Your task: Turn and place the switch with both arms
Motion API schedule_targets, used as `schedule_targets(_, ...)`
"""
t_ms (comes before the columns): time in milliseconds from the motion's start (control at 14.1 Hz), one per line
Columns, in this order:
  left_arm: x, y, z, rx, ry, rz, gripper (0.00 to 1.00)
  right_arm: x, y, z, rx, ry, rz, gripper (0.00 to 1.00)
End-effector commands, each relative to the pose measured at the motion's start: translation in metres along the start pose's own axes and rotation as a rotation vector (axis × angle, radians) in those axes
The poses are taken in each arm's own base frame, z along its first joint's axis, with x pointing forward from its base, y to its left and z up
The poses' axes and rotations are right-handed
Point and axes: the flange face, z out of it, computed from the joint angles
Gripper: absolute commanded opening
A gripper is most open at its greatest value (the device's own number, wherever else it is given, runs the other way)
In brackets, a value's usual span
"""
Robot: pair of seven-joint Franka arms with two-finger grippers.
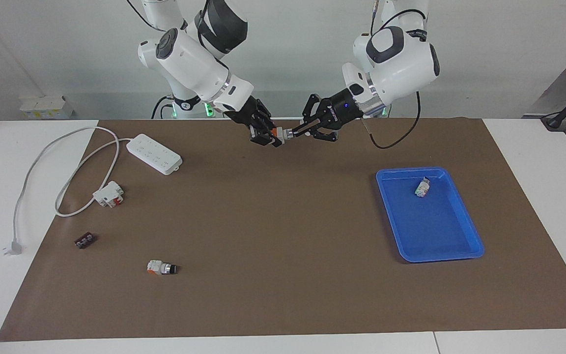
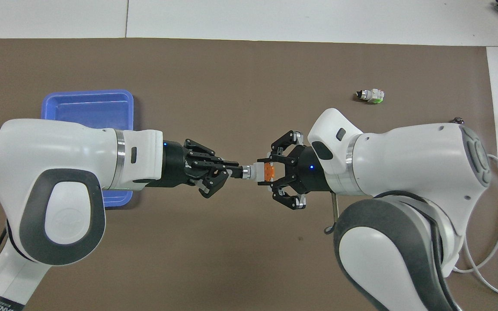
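Switch [image 2: 263, 172]: up in the air between the two pincers, over the brown mat at the robots' end of the bench, lying level; orange block toward the right arm, silver collar and black knob toward the left arm.
Right pincer [image 2: 270, 172]: closed on the orange and white body of the switch, gripping it from the rear end.
Left pincer [image 2: 236, 172]: narrowed on the black knob tip, meeting the switch head-on from the opposite direction.
Brown mat [image 1: 283, 221]: covering most of the white bench.
Blue tray [image 1: 460, 248]: on the mat toward the left arm's end, farther from the robots than the pincers.
Small white piece with green marks [image 1: 422, 187]: inside the tray, in its part nearer to the robots.
Second switch [image 1: 161, 267]: lying on the mat toward the right arm's end, well apart from the held one.
White power strip [image 1: 154, 154]: on the mat toward the right arm's end, cable looping off onto the bench.
White and red part [image 1: 109, 194]: beside the cable loop.
Small dark block [image 1: 85, 240]: near the mat's edge, between the white and red part and the second switch.
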Motion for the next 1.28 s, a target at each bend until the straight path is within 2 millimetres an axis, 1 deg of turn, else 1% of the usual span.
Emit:
schedule_targets(0,-0.018,-0.004,0.006,0.001,-0.071,0.011,0.0,0.005,0.005,-0.024,-0.059,0.034,0.011,0.0)
schedule_targets(356,-0.018,-0.01,0.003,0.015,-0.061,-0.025,0.0,0.005,0.005,-0.024,-0.062,0.034,0.011,0.0)
schedule_targets(427,-0.018,-0.011,0.003,0.022,-0.059,-0.035,0.0,0.005,0.005,-0.024,-0.063,0.034,0.014,0.99)
schedule_targets(711,-0.018,-0.013,0.003,0.045,-0.073,-0.076,0.0,0.004,0.009,-0.026,-0.082,0.023,0.004,1.0)
schedule_targets(853,-0.017,-0.018,-0.001,0.103,-0.106,-0.114,0.0,0.002,0.014,-0.029,-0.106,0.015,0.003,1.0)
schedule_targets(924,-0.02,-0.025,-0.007,0.161,-0.138,-0.15,0.0,-0.003,0.018,-0.031,-0.114,-0.011,-0.005,1.0)
schedule_targets(996,-0.025,-0.04,-0.018,0.227,-0.159,-0.195,0.0,-0.007,0.021,-0.034,-0.122,-0.038,-0.013,1.0)
schedule_targets(1209,-0.05,-0.094,-0.074,0.395,-0.219,-0.293,0.0,-0.026,0.034,-0.045,-0.15,-0.136,-0.03,1.0)
